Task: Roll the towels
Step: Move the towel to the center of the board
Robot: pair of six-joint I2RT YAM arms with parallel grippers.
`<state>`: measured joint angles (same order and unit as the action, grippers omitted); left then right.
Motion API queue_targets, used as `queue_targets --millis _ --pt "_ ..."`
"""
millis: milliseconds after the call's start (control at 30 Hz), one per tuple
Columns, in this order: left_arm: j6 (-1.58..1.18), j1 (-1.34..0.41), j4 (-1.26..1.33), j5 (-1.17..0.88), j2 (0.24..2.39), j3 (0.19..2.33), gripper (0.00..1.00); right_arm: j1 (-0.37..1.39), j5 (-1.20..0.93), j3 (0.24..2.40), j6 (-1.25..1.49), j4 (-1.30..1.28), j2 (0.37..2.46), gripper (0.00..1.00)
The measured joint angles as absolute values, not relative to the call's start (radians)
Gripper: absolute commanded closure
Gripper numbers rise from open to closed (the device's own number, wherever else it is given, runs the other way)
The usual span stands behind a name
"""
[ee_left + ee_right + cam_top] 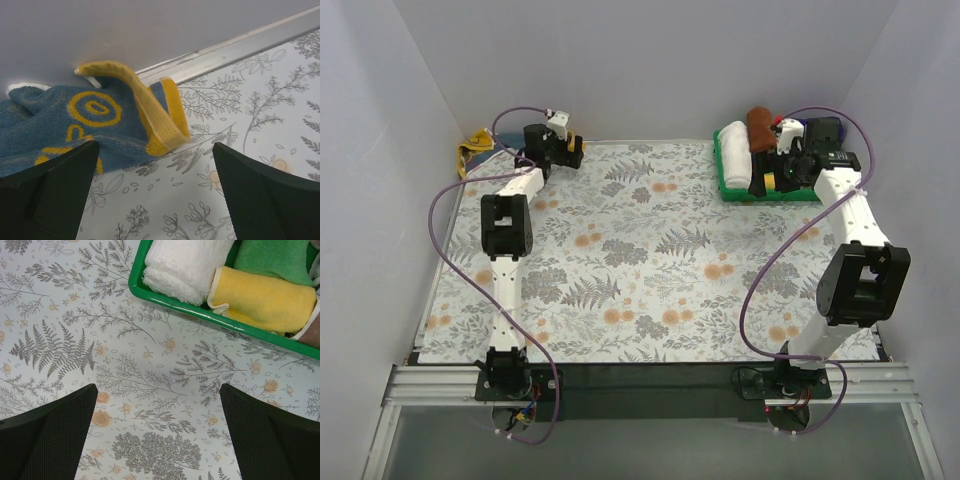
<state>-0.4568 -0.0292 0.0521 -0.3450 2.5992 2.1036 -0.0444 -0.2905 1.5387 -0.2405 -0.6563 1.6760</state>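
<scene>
The blue-grey towel with yellow trim and patterns lies crumpled against the back wall, one yellow edge folded over. From above it sits in the far left corner [475,148]. My left gripper [155,200] is open and empty just short of it, above the mat [530,155]. The rust-brown towel [759,128] lies rolled at the back of the green tray [760,195]. My right gripper [157,432] is open and empty over the near side of the tray.
The green tray [165,300] also holds a white roll [182,265], a plain yellow roll [265,300] and a green cloth [275,257]. A metal strip [225,50] runs along the mat's back edge under the wall. White walls enclose the left, back and right sides.
</scene>
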Motion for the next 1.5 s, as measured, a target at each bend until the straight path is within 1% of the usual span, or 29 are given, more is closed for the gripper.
queue_targets --millis 67,133,200,233,267,300,367,400,433,467,600,667,800,867,1000,1033,1067,1133,1167,1200,1233,1267,1300,1367,1433,1467,1500 --pt "-0.461 -0.031 0.074 -0.327 2.631 2.134 0.08 -0.044 -0.287 1.539 -0.241 -0.656 1.686 0.01" --pt "-0.461 -0.035 0.082 -0.311 2.668 2.171 0.13 -0.044 -0.284 1.539 -0.242 -0.656 1.692 0.01" --pt "-0.460 -0.036 0.075 -0.295 2.714 2.225 0.22 -0.044 -0.281 1.539 -0.242 -0.656 1.695 0.01" --pt "-0.458 -0.037 0.068 -0.285 2.737 2.253 0.29 -0.044 -0.277 1.539 -0.242 -0.656 1.695 0.01" --pt "-0.460 -0.037 0.072 -0.279 2.751 2.268 0.37 -0.044 -0.273 1.539 -0.243 -0.656 1.695 0.01" --pt "-0.462 -0.038 0.075 -0.272 2.761 2.283 0.56 -0.044 -0.270 1.539 -0.243 -0.656 1.695 0.01" --pt "-0.461 -0.040 0.075 -0.250 2.761 2.286 0.71 -0.044 -0.265 1.540 -0.243 -0.656 1.695 0.01" --pt "-0.458 -0.041 0.078 -0.242 2.761 2.284 0.81 -0.044 -0.263 1.541 -0.243 -0.656 1.696 0.01" --pt "-0.456 -0.040 0.083 -0.239 2.761 2.282 0.93 -0.044 -0.263 1.541 -0.243 -0.656 1.697 0.01" --pt "-0.457 -0.040 0.086 -0.238 2.761 2.280 1.00 -0.044 -0.263 1.542 -0.243 -0.656 1.697 0.01" --pt "-0.447 -0.038 0.079 -0.279 2.727 2.234 1.00 -0.044 -0.269 1.542 -0.247 -0.657 1.698 0.01" --pt "-0.433 -0.038 0.073 -0.312 2.655 2.125 1.00 -0.044 -0.289 1.542 -0.260 -0.663 1.698 0.01" --pt "-0.376 -0.050 0.019 -0.385 2.401 1.817 1.00 -0.044 -0.341 1.542 -0.290 -0.693 1.695 0.01" --pt "-0.345 -0.072 -0.021 -0.419 2.231 1.641 1.00 -0.044 -0.377 1.541 -0.303 -0.713 1.693 0.01" --pt "-0.288 -0.182 -0.088 -0.480 1.934 1.410 1.00 -0.044 -0.453 1.541 -0.323 -0.766 1.691 0.03" --pt "-0.277 -0.233 -0.107 -0.494 1.874 1.372 0.93 -0.044 -0.465 1.541 -0.327 -0.781 1.691 0.03" --pt "-0.268 -0.292 -0.123 -0.515 1.829 1.343 0.78 -0.044 -0.480 1.542 -0.332 -0.799 1.692 0.03" --pt "-0.255 -0.408 -0.160 -0.573 1.782 1.317 0.38 -0.044 -0.504 1.547 -0.343 -0.839 1.695 0.05" --pt "-0.250 -0.469 -0.184 -0.614 1.776 1.315 0.29 -0.044 -0.512 1.551 -0.348 -0.859 1.699 0.05" --pt "-0.251 -0.527 -0.210 -0.652 1.778 1.317 0.17 -0.044 -0.519 1.557 -0.352 -0.879 1.704 0.05" --pt "-0.251 -0.572 -0.240 -0.690 1.782 1.318 0.07 -0.044 -0.525 1.562 -0.358 -0.894 1.710 0.07" --pt "-0.252 -0.604 -0.273 -0.720 1.786 1.320 0.07 -0.044 -0.528 1.564 -0.365 -0.907 1.715 0.07" --pt "-0.253 -0.620 -0.303 -0.744 1.789 1.324 0.07 -0.044 -0.530 1.566 -0.371 -0.923 1.719 0.11" --pt "-0.252 -0.615 -0.379 -0.774 1.794 1.361 0.13 -0.044 -0.534 1.566 -0.381 -0.950 1.723 0.15" --pt "-0.239 -0.569 -0.442 -0.790 1.800 1.437 0.19 -0.044 -0.537 1.565 -0.391 -0.968 1.724 0.23" --pt "-0.231 -0.536 -0.464 -0.795 1.806 1.485 0.26 -0.043 -0.539 1.562 -0.396 -0.973 1.724 0.25" --pt "-0.216 -0.496 -0.479 -0.799 1.811 1.533 0.30 -0.039 -0.541 1.557 -0.398 -0.976 1.724 0.30"
